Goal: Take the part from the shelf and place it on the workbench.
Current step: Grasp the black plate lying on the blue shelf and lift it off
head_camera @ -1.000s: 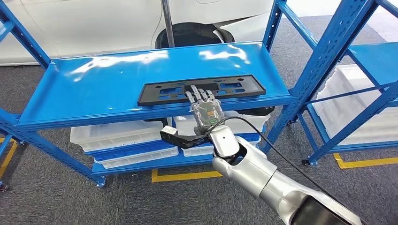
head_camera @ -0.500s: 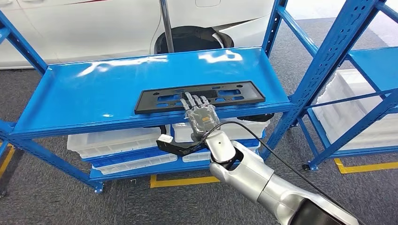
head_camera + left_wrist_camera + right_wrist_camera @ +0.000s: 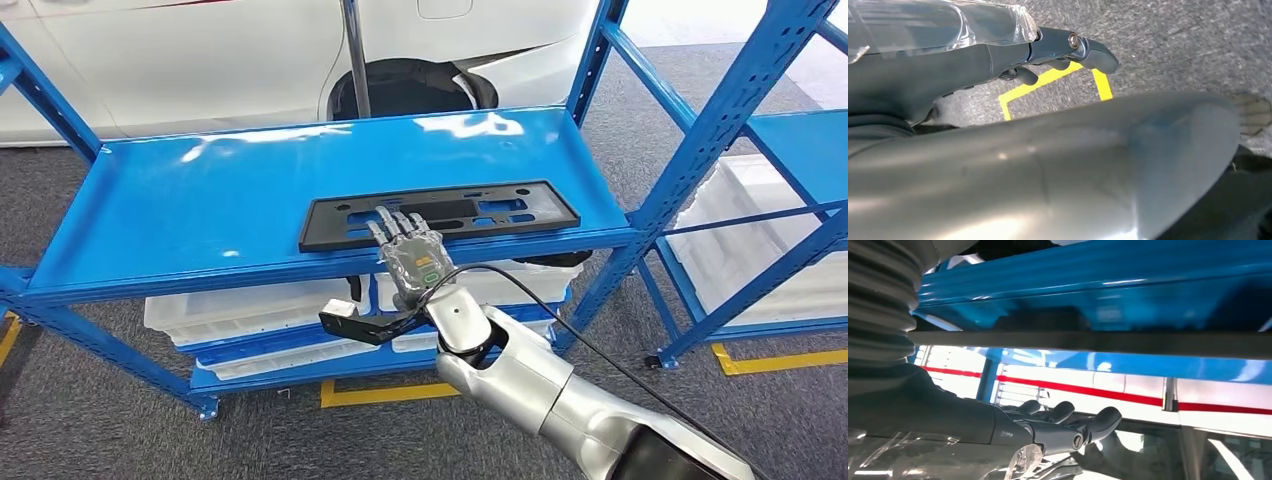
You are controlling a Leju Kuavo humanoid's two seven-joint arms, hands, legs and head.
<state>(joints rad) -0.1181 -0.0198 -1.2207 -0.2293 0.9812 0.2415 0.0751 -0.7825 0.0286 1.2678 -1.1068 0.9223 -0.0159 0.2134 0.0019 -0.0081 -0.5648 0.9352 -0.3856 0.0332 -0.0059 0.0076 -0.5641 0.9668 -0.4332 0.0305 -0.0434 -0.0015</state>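
Part: black flat slotted plate (image 3: 440, 215), long and narrow, lying along the front edge of the top shelf board, near its right half.
Shelf: blue metal rack (image 3: 200, 200), glossy top board, slanted uprights at both ends.
Right hand: grey hand (image 3: 407, 250) reaching up from below the front lip; fingers (image 3: 391, 224) extended side by side and laid over the near edge of the part, left of its middle. Whether the thumb presses from underneath cannot be told, so a grip cannot be confirmed.
Right wrist view: fingers (image 3: 1063, 412) stretched out and slightly apart, the dark edge of the part close alongside.
Right arm: silver arm (image 3: 530, 385) entering from the lower right, black cable (image 3: 600, 350) looped along it.
Left hand: grey hand (image 3: 1048, 50) hanging over grey carpet (image 3: 1173, 45) with yellow floor tape (image 3: 1048, 80); fingers stretched out, nothing in them.
Lower shelf: white plastic bins (image 3: 240, 305) stacked under the top board.
Neighbouring rack: second blue rack (image 3: 800, 160) to the right, white bins (image 3: 740, 230) inside.
Background: white car body (image 3: 200, 60) and dark wheel arch (image 3: 410, 85) behind the shelf.
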